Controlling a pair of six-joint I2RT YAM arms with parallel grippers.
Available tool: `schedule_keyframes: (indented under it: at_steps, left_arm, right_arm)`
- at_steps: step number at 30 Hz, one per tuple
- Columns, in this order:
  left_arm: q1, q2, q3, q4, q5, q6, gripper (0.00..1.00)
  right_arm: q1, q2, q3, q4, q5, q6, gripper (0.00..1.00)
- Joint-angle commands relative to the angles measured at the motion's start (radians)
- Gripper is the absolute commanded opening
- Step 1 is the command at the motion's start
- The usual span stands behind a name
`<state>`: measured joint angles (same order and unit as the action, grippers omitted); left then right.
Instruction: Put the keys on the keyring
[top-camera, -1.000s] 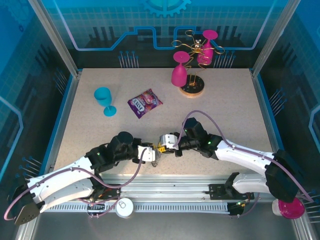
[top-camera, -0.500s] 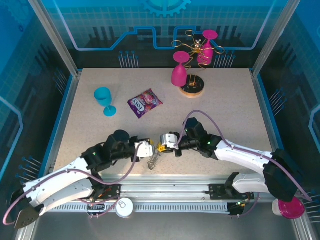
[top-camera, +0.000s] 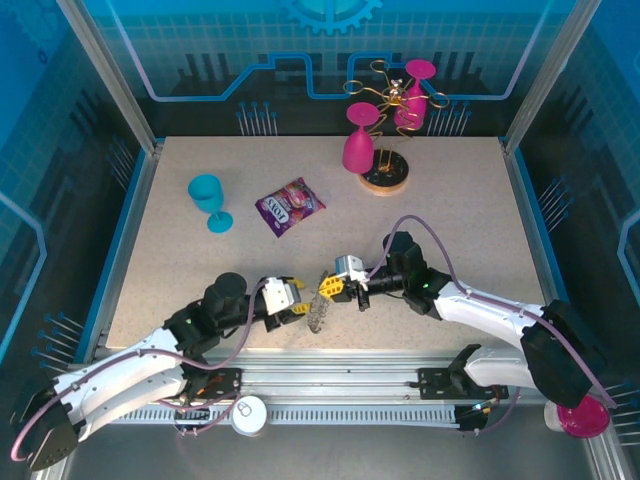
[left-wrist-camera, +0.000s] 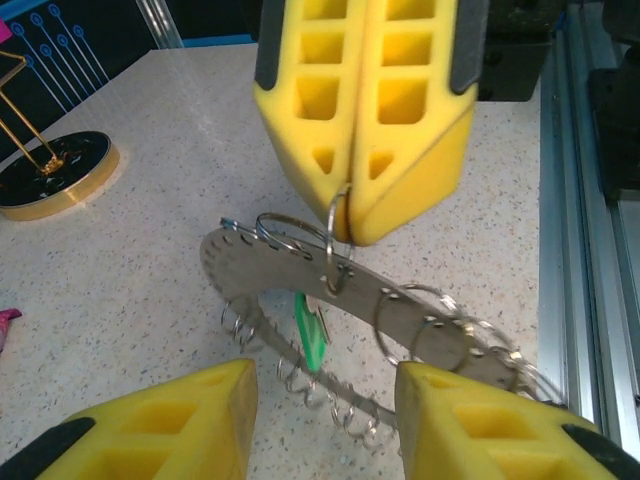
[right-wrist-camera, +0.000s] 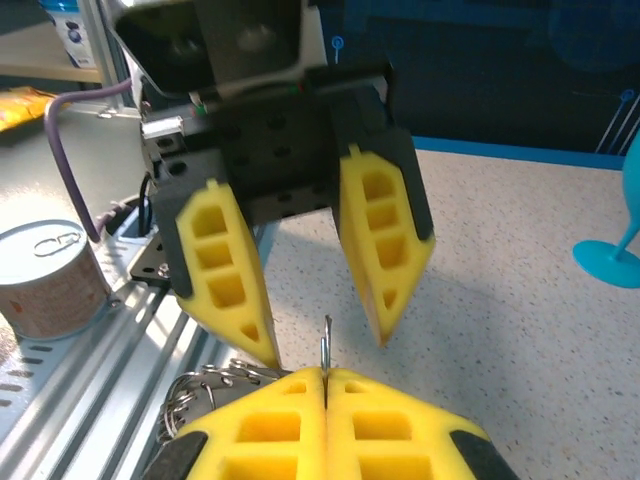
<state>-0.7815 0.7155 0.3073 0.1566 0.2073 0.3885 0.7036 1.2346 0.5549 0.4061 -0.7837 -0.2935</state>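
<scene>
While right fingers (left-wrist-camera: 400, 150) clamp tight on keyring (left-wrist-camera: 270, 265) loop, ring hangs beneath, green key (left-wrist-camera: 312, 335) dangling; left fingers (left-wrist-camera: 180, 420) half spread, empty, flanking ring's near edge.

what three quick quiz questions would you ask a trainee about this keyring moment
1. True or false: the left end effector has its jaws apart.
2. What pinches a wire loop of the keyring? A. left end effector B. right end effector C. neither
3. In the left wrist view, what colour is the key just below the keyring's band?

Key: 1 true; 2 B; 3 green
</scene>
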Motion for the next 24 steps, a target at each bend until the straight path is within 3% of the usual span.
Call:
schedule_keyframes:
  at_steps: [1,12,21,24]
  left_arm:
    - [0.006,0.026,-0.017,0.158,0.033,-0.053,0.4]
    - [0.008,-0.013,-0.019,0.133,0.058,-0.063,0.37]
    - [0.011,0.047,-0.022,0.191,0.09,-0.074,0.22]
    - [0.013,0.058,-0.026,0.224,0.099,-0.084,0.21]
  right_arm:
    - [-0.013,-0.004,-0.001,0.08,-0.074,0.04,0.0]
    - [-0.014,-0.016,0.004,0.021,-0.051,0.011,0.0]
    - [-0.007,-0.003,0.014,0.039,-0.057,0.025,0.0]
    - [-0.004,0.005,0.013,0.039,-0.054,0.024,0.0]
